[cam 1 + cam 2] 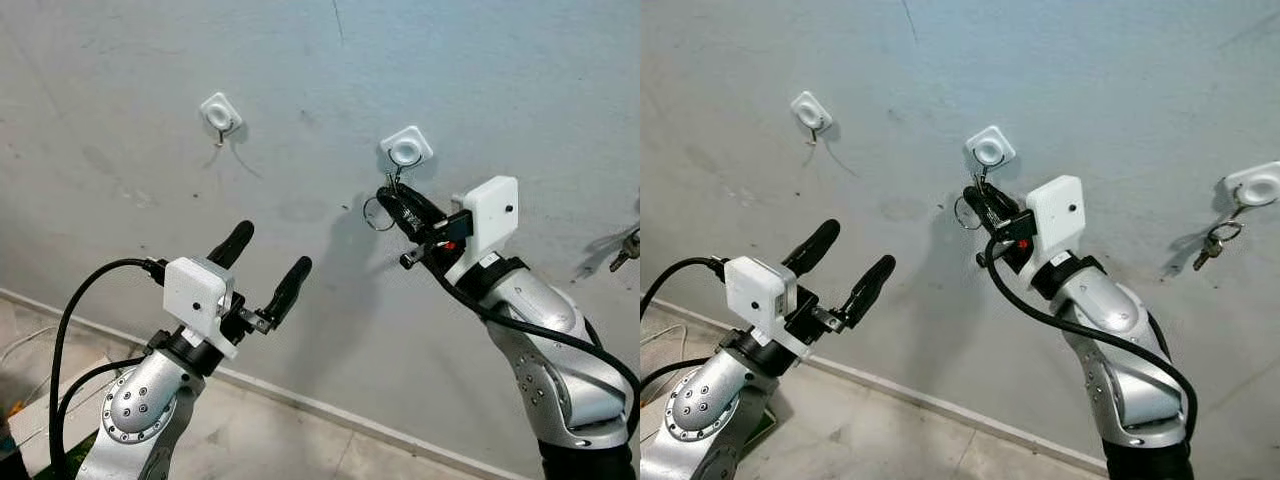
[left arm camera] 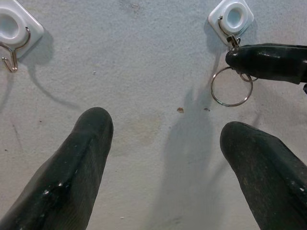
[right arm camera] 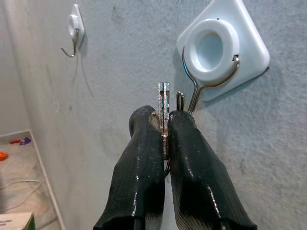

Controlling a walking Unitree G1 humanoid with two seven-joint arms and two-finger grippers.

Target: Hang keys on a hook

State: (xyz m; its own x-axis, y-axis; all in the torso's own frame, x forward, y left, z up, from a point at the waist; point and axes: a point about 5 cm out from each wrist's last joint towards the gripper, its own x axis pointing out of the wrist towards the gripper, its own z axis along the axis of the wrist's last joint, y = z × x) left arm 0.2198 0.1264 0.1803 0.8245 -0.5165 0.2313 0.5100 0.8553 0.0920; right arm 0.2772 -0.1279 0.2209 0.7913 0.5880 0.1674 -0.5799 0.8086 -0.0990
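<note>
- The right gripper (image 1: 392,200) is raised to the wall (image 1: 300,90), right under the middle hook (image 1: 406,150), a white square pad with a round ring and a bent wire.
- Its two black fingers (image 3: 144,163) are pressed together with a flat silver key (image 3: 163,103) pinched between them; the key's tip sticks out past the fingertips, just beside the wire of the hook.
- A round key ring (image 2: 231,86) hangs down from the grip, against the wall, below and slightly left of that hook. Whether the ring or key is already caught on the wire cannot be told.
- The left gripper (image 1: 272,258) is held up lower and to the left, well apart from the wall hooks. Its fingers (image 2: 72,163) are spread wide and hold nothing.
- A second hook (image 1: 220,113), same white pad with a wire, sits on the wall further left and a little higher; nothing hangs on it.
- A third hook (image 1: 1255,185) is on the far right of the wall, with another set of keys (image 1: 1212,243) dangling from it.
- Black cables (image 1: 70,330) loop from the left arm; the floor (image 1: 260,430) meets the wall at a pale baseboard (image 1: 330,412).
</note>
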